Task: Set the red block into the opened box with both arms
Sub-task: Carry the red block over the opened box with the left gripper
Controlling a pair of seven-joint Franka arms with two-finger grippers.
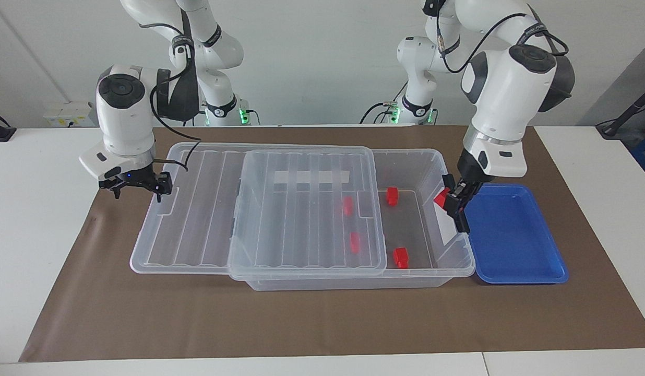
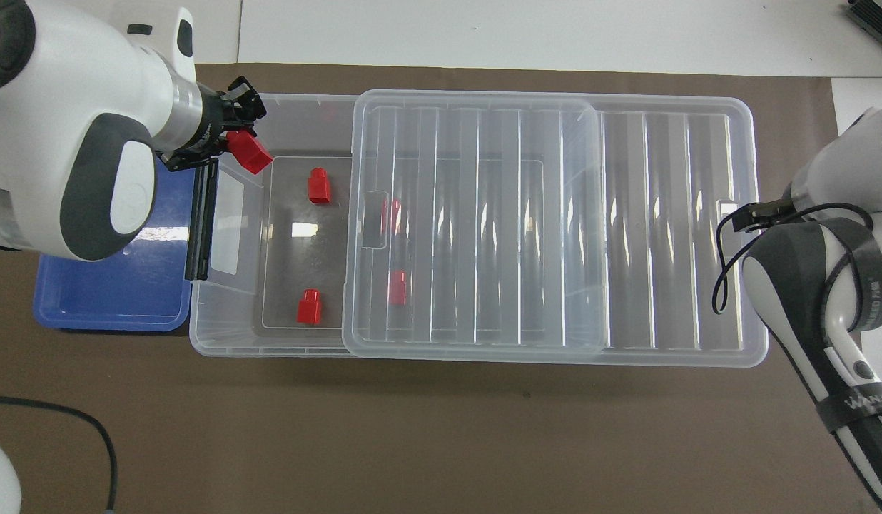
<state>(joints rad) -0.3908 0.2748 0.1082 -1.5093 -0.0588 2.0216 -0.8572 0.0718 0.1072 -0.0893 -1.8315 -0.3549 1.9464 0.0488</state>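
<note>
Over the handle end of the box [image 1: 427,156], at the left arm's end of the bench [image 1: 40,219], the left claw [image 1: 454,201] hangs clenched on a red block [image 1: 441,198]. From overhead that block [image 2: 252,151] sits just inside the box's end wall, above the open part of the bin, with the black handle [image 2: 200,221] right beside it. Just beside the box at this end lies the blue tray [image 1: 515,240].

On the box's floor rest four more red blocks: two in the uncovered part [image 1: 392,195] [image 1: 401,257] and two seen through the ribbed lid [image 1: 347,206] [image 1: 355,242]. This lid [image 1: 307,209] lies on top of the box, slid toward the right arm's end, so that it overhangs there and leaves the handle end open.

At that overhanging end the right claw [image 1: 137,184] is at the lid's edge, fingers spread wide; whether it touches the lid I cannot tell. A brown mat [image 1: 322,318] covers the bench under everything.
</note>
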